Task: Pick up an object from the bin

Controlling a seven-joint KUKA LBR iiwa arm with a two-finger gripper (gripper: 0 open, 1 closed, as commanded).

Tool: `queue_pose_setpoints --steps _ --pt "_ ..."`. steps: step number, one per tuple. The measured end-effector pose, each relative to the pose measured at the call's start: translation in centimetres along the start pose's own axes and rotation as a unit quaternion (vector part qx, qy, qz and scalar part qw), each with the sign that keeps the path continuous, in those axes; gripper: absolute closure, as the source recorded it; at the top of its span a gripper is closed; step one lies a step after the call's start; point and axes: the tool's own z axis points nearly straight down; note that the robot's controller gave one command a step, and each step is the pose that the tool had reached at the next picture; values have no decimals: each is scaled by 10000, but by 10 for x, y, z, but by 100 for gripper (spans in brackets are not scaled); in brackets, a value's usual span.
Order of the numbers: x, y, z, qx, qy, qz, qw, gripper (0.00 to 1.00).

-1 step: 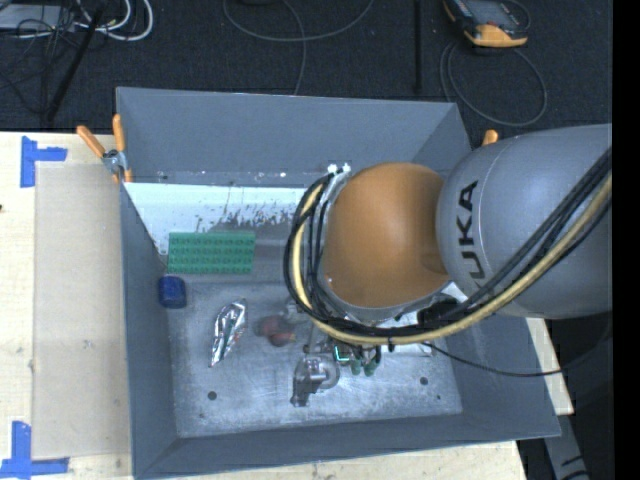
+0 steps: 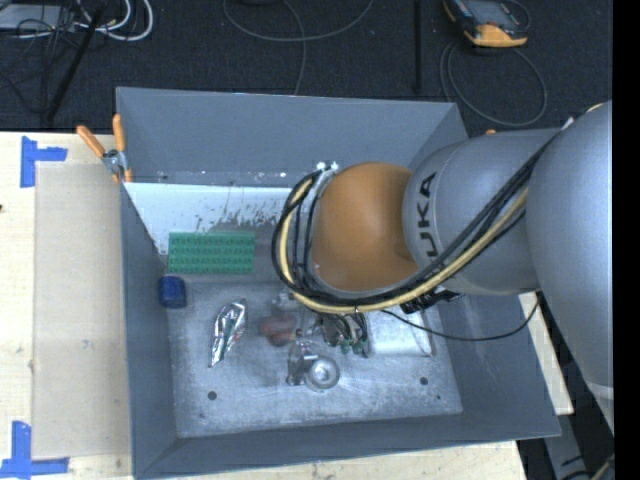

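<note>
Near the middle of the bin's (image 2: 140, 298) floor, the end effector (image 2: 318, 353) hangs low, just beside a small brownish lump (image 2: 277, 328) and over a round silvery piece (image 2: 322, 374) (whether it is spread or pressed together cannot be told). This looks like the reach; next it would need to close on one, then lift. The arm (image 2: 480, 218) reads "UKA".

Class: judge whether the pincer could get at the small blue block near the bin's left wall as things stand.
Probably yes. The blue block lies alone, apart from the green plate and the foil, with nothing on top. The pincer hangs to the right of the foil.
</note>
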Motion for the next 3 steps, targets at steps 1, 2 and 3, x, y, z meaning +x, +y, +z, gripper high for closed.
queue_pose_setpoints --steps 1,2,3 --pt "-28 -7 47 -14 -42 703 9975 0" --pt "-32 -6 43 -31 -103 721 9973 100" --pt "-33 -2 -101 -14 -76 305 9995 100"
